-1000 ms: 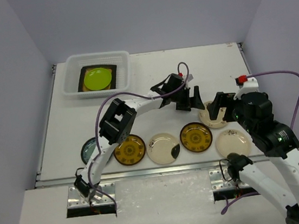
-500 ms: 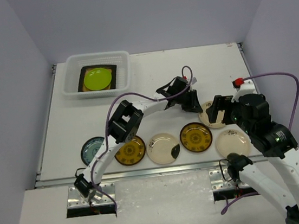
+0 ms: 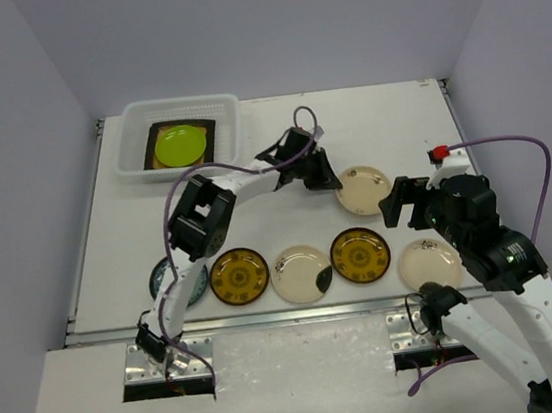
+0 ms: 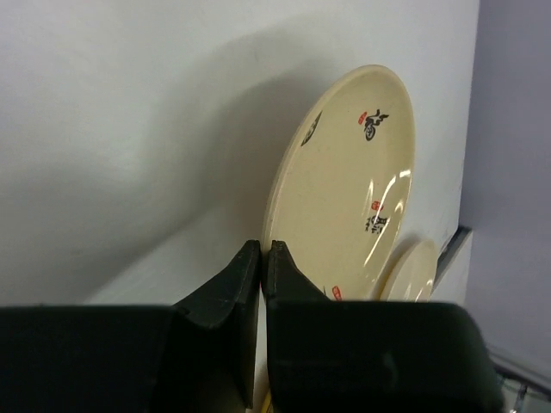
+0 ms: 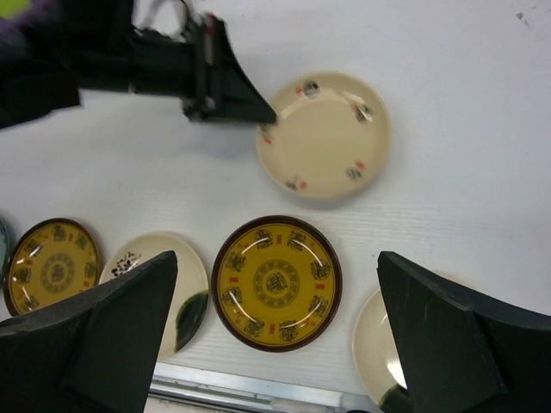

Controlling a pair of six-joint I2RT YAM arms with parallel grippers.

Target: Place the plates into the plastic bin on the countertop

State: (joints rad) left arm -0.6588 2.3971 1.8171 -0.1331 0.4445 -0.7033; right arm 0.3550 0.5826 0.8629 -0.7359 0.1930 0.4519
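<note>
Countertop [image 3: 397, 121] bin [image 3: 179, 104] holds lime plate [image 3: 180, 144] atop square plate [image 3: 160, 132]; left jaws pinch cream plate [image 3: 364, 189], right jaws apart.

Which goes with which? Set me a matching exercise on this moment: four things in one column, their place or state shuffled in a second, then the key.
Column one
1. round lime-green plate
2. round cream plate with red and black marks
3. round cream plate with a dark patch
4. right gripper

Column two
A. open, holding nothing
B. between two yellow-brown patterned plates in the near row
C. inside the translucent white plastic bin
D. pinched at its rim by the left gripper

Pairs: 1-C, 2-D, 3-B, 4-A
</note>
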